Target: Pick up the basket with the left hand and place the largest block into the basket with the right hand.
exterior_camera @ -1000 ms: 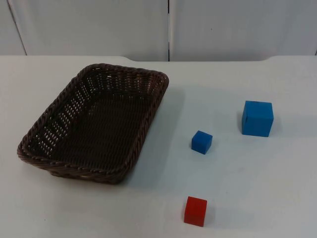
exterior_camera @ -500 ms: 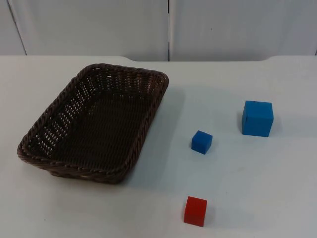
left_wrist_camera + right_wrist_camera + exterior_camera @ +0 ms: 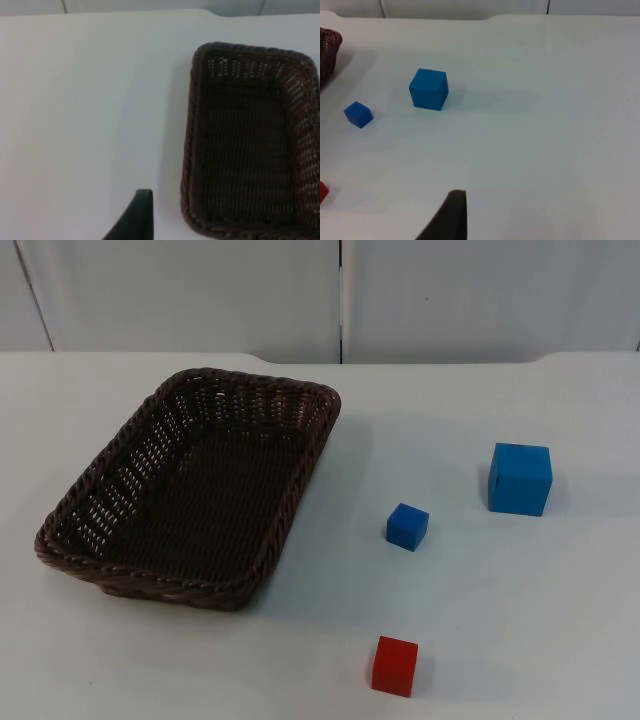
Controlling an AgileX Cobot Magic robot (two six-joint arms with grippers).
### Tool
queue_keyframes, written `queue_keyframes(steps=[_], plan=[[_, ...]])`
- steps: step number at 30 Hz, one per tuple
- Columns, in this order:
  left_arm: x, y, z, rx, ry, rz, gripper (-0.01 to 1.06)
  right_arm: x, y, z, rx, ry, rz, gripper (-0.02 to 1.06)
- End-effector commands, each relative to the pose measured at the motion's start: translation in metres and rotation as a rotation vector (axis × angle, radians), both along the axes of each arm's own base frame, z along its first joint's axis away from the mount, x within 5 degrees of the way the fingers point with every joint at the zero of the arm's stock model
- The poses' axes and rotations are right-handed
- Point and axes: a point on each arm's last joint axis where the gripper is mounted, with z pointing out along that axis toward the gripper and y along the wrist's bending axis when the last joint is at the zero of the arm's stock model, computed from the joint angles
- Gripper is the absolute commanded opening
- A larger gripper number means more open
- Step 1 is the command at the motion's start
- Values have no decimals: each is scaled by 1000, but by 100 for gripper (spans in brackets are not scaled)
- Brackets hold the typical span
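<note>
Lying on the white table (image 3: 560, 620), well apart from both arms: dark brown woven wicker basket (image 3: 190, 490), rectangular, empty, resting flat toward the left arm's side. Largest to smallest after that: big blue cube (image 3: 519, 478) on the right arm's side, well apart from the basket; small blue cube (image 3: 407, 527) between the two; small red cube (image 3: 395, 666) nearest the table's front edge, about the size of the small blue one.

Risks, as judgement only. Confusing the two blue cubes, since colour matches and only size tells them apart; taking the small one would fail the task. Gripping the basket's slanted, springy rim (image 3: 187, 150) too shallowly could let it tip or slip on lifting. Dropping the big cube from too high could bounce it off the weave or knock a lightly held basket loose. Reaching across for the basket with the right arm risks brushing the small blue cube on the way.

Left pincer (image 3: 135, 220): poised over bare table just beside the basket's rim, touching nothing; cannot tell how far apart its fingers stand. Right pincer (image 3: 447, 217): over bare table, well short of the big blue cube (image 3: 428, 89), holding nothing; spread likewise impossible to tell.
</note>
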Motion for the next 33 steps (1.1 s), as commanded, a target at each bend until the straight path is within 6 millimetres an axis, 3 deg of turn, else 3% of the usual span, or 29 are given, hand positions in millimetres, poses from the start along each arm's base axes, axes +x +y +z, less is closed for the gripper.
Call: queue_keyframes(steps=[1, 23, 33], plan=[[9, -4, 5, -19, -12, -30, 105, 0, 0, 0, -8, -6, -8, 105], [94, -9, 0, -36, 36, -105, 105, 0, 0, 0, -8, -6, -8, 105], [148, -8, -32, -17, 140, -128, 105, 0, 0, 0, -8, -6, -8, 105]])
